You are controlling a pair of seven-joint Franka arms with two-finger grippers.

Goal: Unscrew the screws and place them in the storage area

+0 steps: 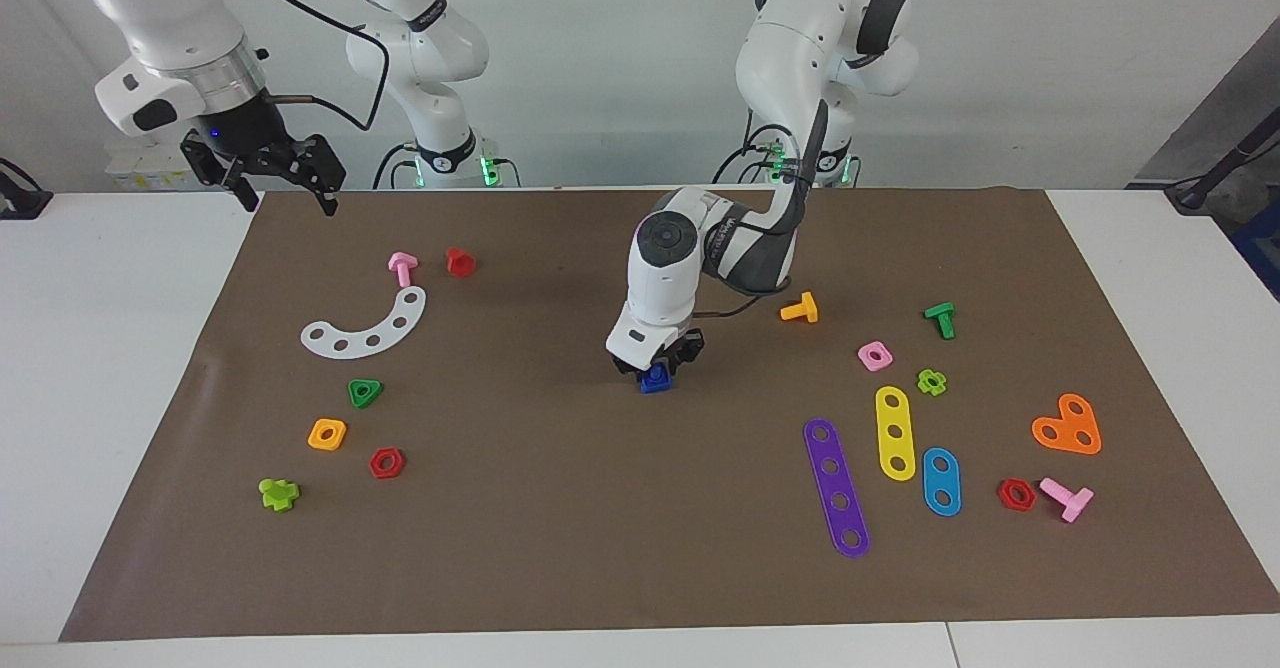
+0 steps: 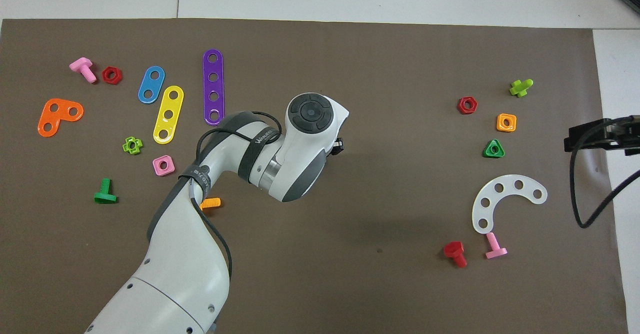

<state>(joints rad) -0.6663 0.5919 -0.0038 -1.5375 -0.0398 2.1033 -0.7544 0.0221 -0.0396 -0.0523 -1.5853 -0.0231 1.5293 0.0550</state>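
The left gripper point(image 1: 658, 368) is down at the middle of the brown mat point(image 1: 560, 548), its fingers around the dark-blue bolt point(image 1: 656, 379) sitting there; whether they actually pinch it cannot be told, and in the overhead view the wrist hides the piece. The bolt is small and stubby, so an off-centre or shallow pinch risks squirting it sideways or dropping it on the lift. The right gripper point(image 1: 285, 183) waits with fingers apart above the mat's right side, about halfway along.
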